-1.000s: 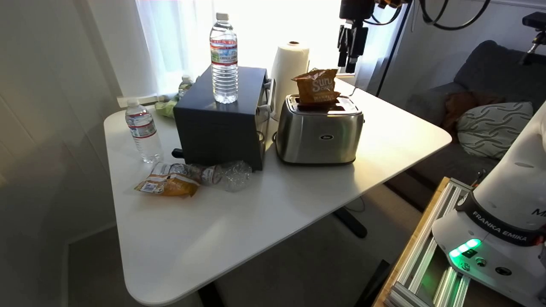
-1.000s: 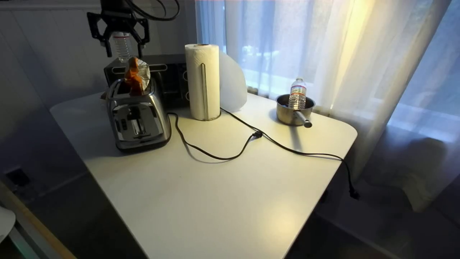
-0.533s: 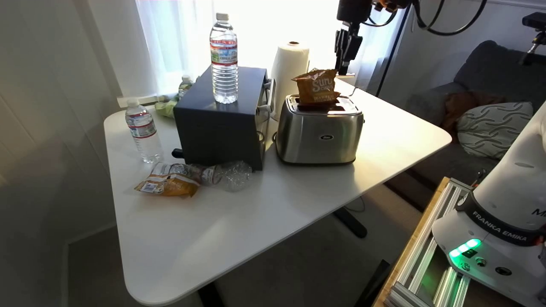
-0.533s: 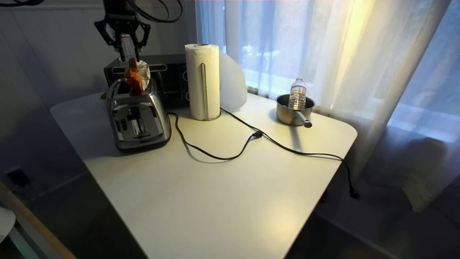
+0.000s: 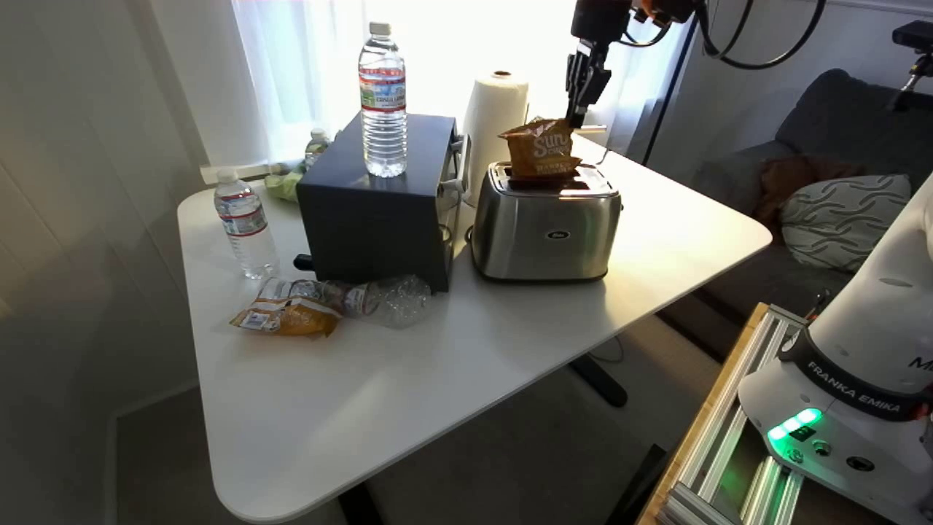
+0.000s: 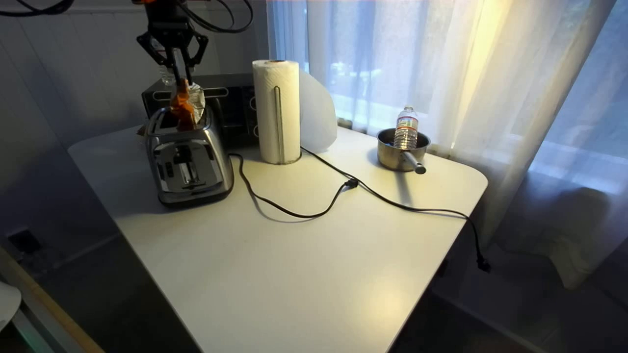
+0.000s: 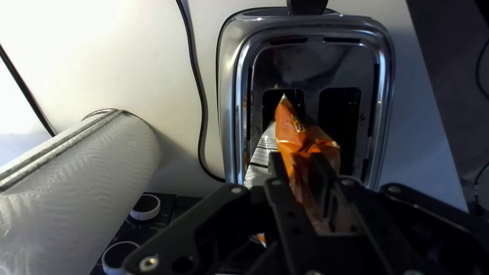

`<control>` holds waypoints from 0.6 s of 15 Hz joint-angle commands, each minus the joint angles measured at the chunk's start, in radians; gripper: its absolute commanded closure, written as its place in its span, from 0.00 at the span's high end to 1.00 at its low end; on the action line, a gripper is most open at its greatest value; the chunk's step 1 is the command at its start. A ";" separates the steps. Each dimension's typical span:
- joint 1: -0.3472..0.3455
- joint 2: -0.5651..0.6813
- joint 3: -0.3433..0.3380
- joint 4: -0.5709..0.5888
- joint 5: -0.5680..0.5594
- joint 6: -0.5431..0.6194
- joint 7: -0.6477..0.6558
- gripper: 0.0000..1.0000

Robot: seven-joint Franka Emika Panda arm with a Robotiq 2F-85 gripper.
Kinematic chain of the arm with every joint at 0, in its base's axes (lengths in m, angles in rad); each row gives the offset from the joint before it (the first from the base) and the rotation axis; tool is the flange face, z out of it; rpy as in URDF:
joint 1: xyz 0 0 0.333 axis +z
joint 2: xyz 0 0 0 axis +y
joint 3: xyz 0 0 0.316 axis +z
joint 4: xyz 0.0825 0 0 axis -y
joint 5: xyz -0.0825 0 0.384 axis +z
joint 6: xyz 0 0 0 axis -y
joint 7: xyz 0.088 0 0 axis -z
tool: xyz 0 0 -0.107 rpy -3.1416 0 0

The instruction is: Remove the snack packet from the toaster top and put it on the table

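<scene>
One snack packet (image 5: 541, 152) stands on the one toaster (image 5: 547, 237); the jaws are narrowly apart, the packet showing between them in the wrist view. A second orange bag (image 5: 297, 319) lies on the white table (image 5: 393, 394) by a lying bottle. One paper-towel roll (image 6: 266, 113) and one dark box (image 5: 372, 237) bearing a bottle (image 5: 383, 127) stand close by the toaster.
</scene>
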 commanded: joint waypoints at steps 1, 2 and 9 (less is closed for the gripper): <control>-0.001 -0.030 0.008 -0.032 0.008 0.025 -0.036 0.02; 0.000 -0.033 0.008 -0.032 0.011 0.022 -0.043 0.00; 0.018 -0.159 0.036 -0.050 -0.002 -0.002 -0.073 0.03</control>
